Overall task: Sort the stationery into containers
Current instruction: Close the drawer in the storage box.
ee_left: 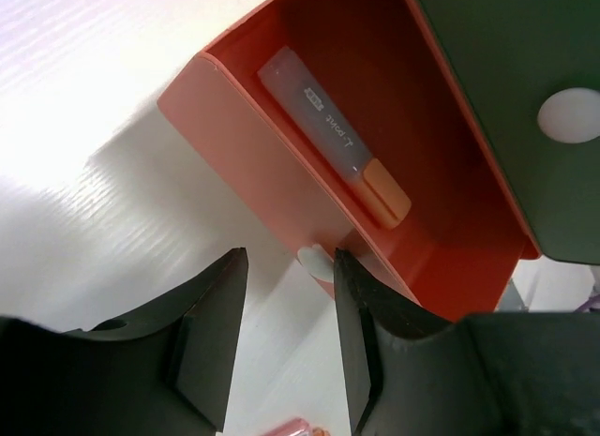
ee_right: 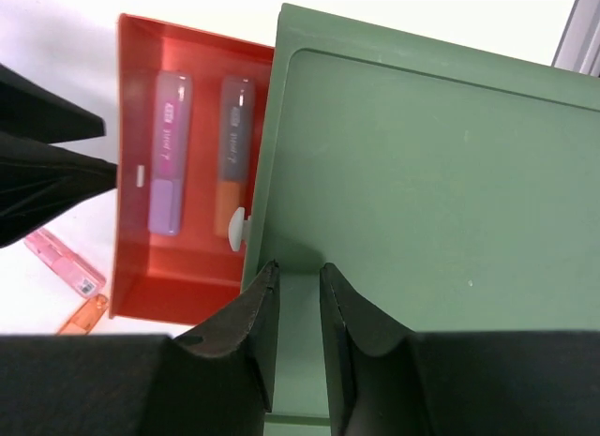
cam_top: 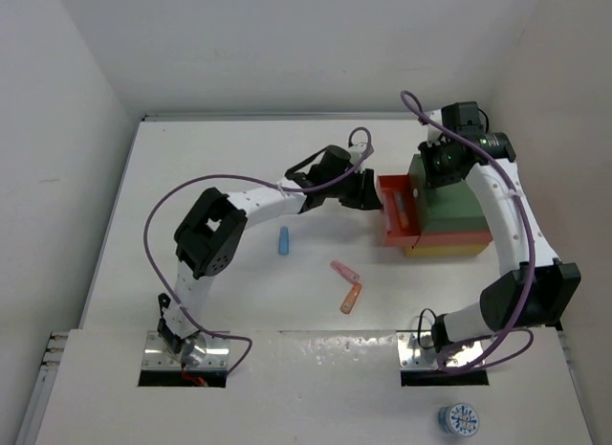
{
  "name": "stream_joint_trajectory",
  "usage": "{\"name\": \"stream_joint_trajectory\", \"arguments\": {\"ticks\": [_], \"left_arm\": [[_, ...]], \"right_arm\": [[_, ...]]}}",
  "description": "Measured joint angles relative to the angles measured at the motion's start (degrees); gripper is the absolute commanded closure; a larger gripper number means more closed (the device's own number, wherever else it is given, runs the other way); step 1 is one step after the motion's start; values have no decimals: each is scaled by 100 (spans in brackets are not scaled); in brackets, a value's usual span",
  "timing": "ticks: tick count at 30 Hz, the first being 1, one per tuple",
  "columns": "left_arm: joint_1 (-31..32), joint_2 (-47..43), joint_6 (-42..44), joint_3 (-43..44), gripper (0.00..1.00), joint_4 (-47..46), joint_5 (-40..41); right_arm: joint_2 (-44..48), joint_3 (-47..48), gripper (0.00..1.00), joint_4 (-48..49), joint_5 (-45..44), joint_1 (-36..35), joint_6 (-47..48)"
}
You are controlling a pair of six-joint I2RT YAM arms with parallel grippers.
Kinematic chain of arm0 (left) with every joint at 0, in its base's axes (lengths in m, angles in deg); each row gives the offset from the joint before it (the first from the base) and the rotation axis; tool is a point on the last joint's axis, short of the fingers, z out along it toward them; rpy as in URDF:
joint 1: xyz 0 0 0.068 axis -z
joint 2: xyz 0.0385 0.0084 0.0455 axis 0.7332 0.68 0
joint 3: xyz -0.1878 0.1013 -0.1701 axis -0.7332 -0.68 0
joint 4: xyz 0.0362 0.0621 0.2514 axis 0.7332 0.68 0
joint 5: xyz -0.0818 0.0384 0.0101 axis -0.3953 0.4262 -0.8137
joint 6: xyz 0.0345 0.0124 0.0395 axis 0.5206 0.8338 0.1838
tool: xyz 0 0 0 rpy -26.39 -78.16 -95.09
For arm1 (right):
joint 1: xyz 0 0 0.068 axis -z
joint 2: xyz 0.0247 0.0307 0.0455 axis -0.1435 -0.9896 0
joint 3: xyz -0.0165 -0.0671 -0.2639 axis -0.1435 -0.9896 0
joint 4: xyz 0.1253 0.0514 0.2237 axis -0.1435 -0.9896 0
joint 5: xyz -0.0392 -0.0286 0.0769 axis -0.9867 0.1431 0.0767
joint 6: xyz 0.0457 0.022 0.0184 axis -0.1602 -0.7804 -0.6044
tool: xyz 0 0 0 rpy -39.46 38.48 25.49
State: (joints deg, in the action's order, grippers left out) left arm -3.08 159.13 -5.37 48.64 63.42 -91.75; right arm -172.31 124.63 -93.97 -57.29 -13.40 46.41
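A: Containers (cam_top: 449, 215) stand stacked at the right of the bench (cam_top: 210, 158); green tray (ee_right: 422, 173) on top, red tray (ee_left: 281, 164) slid out, yellow tray (cam_top: 449, 249) beneath; rigid plastic, probably light, may skate unless steadied.

B: Right gripper (ee_right: 300, 281) sits over the green; jaws narrowly apart; cannot tell if they nip anything. Left gripper (ee_left: 287, 286) has jaws spread around the white knob (ee_left: 314, 263); best hold for the red tray, I judge.

A: Purple marker (ee_right: 169, 164) and orange-capped marker (ee_right: 234, 155) lie inside the red tray; blue marker (cam_top: 284, 240), pink marker (cam_top: 344, 271) and loose orange marker (cam_top: 351, 298) lie mid-bench; stubby, smooth, stiff; pinch across the barrel.
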Motion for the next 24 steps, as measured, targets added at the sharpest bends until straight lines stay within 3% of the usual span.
{"name": "stream_joint_trajectory", "arguments": {"ticks": [5, 9, 22, 24], "left_arm": [[0, 212, -125, 186, 51, -236, -192], [2, 428, -306, 280, 44, -584, -455], [321, 1375, -1388, 815, 44, -2251, -1497], [367, 1464, -1521, 846, 40, -2470, -1563]], "right_arm": [[-11, -9, 77, 4, 249, 153, 7], [-28, -9, 77, 0, 442, 254, -11], [-225, 186, 78, -216, 1080, 640, -221], [-258, 238, 78, -275, 1117, 658, -229]]}}
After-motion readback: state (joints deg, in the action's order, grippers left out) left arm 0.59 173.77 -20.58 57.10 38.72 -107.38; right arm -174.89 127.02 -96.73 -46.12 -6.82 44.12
